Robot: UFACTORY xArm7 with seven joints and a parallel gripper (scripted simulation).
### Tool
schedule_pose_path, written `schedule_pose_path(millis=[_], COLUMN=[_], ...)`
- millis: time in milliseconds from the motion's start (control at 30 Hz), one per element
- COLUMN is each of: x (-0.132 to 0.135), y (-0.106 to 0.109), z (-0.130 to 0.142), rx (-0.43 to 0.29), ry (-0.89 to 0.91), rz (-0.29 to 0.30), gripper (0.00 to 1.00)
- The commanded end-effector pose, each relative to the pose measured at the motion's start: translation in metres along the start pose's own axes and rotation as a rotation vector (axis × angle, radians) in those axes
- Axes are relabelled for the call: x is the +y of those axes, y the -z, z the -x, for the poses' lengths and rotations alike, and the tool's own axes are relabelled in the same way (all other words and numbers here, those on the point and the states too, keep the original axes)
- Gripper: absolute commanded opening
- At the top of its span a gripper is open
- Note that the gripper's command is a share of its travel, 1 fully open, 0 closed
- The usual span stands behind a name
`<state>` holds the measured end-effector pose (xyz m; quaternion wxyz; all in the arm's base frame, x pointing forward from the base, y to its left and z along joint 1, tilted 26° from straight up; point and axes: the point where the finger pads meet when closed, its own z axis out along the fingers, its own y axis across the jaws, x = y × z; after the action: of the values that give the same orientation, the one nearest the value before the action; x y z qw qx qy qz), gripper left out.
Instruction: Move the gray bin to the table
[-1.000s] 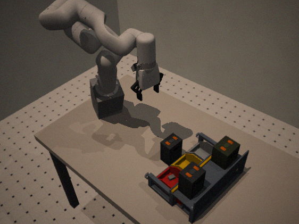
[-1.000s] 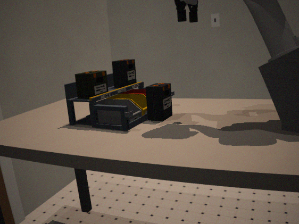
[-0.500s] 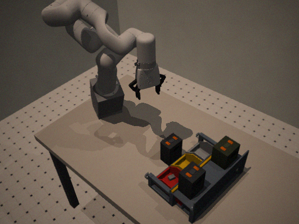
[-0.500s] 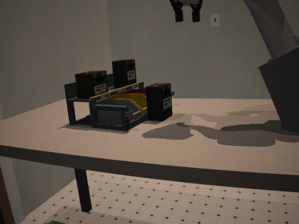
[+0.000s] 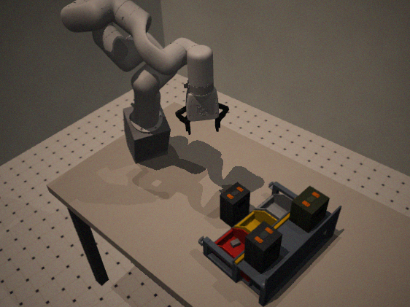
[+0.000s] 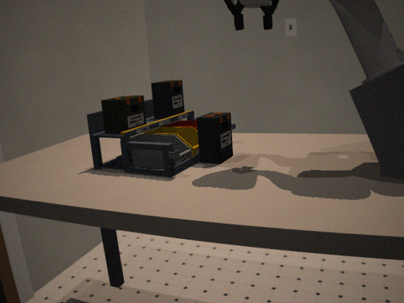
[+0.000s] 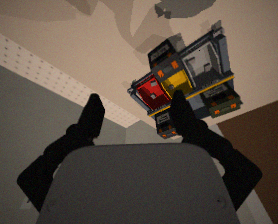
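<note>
Hanging wide open and empty, the gripper [image 5: 203, 129] [image 6: 253, 24] [image 7: 136, 100] is well clear of the black boxes and the gray bin [image 5: 279, 206] [image 6: 180, 144] [image 7: 201, 62], high over bare tabletop.

From where I stand, plain gray-brown walls [image 5: 284, 44] [image 6: 230, 69] meet in a corner, a small pale switch plate [image 6: 290, 27] on one. Light is dim. Below, black dots pattern the pale floor [image 5: 44, 241] [image 6: 216, 267]; dark legs [image 5: 87, 249] [image 6: 113, 258] carry a tan tabletop [image 5: 120, 227] [image 6: 269, 209].
</note>
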<state>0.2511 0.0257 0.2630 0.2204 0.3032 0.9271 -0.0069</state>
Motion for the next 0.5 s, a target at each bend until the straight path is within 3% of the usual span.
schedule_pose_path(millis=[0,167,333,467], x=[0.0008,0.0008,0.0008,0.0008], y=[0.0013,0.0013,0.0013,0.0013], z=[0.0006,0.0006,0.0006,0.0006], rx=[-0.004,-0.004,-0.004,-0.004], ry=[-0.013,-0.013,-0.272,-0.272], rz=[0.001,0.001,0.001,0.001], gripper=[1.00,1.00,1.00,1.00])
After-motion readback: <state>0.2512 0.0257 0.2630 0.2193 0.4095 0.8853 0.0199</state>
